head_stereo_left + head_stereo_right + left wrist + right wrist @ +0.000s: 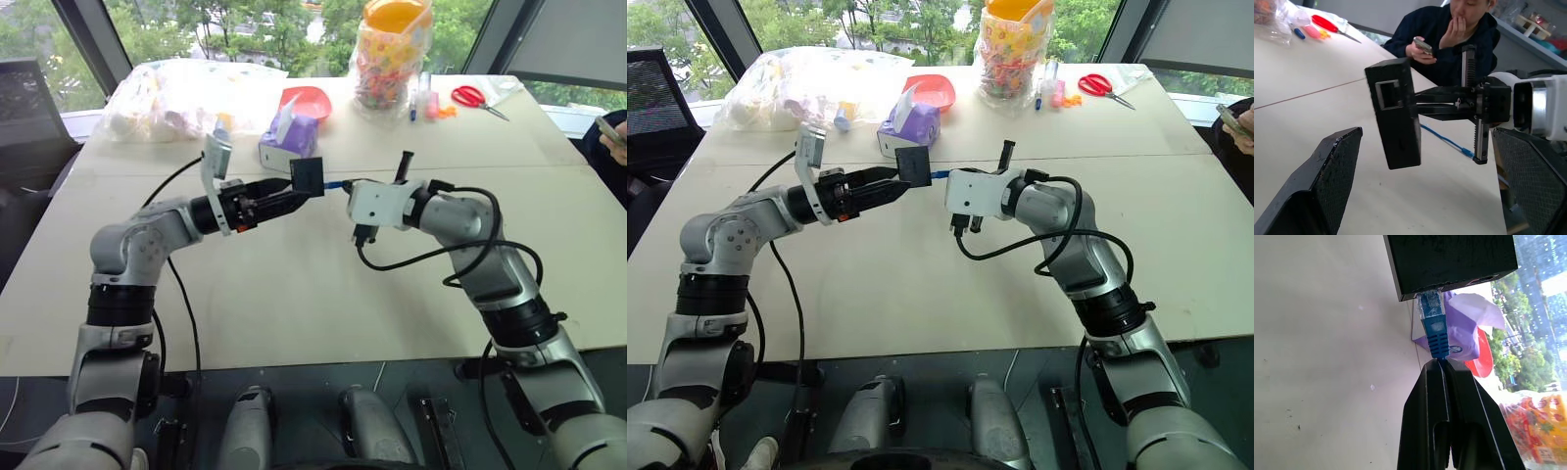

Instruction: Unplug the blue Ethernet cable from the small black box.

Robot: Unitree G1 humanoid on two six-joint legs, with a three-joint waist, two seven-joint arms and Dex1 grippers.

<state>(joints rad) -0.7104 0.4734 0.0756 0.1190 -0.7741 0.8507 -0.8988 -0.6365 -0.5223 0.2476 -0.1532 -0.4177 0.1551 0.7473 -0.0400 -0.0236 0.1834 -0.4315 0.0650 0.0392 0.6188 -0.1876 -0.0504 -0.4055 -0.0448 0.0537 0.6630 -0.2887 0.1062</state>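
Blue Ethernet cable (1437, 333) plugged into small black box (1449, 259)

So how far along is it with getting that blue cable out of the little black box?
Done: the small black box is lifted off the table, and the right gripper is shut on the blue Ethernet cable just behind its plug. In hand: the left gripper sits open around the box. Left: the plug is still seated in the port, so the pull remains.

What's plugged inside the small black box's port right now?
The blue Ethernet cable: its clear plug sits in the small black box, blue boot outside, cord pinched in the shut right gripper. The plug's tip and latch are hidden inside the port.
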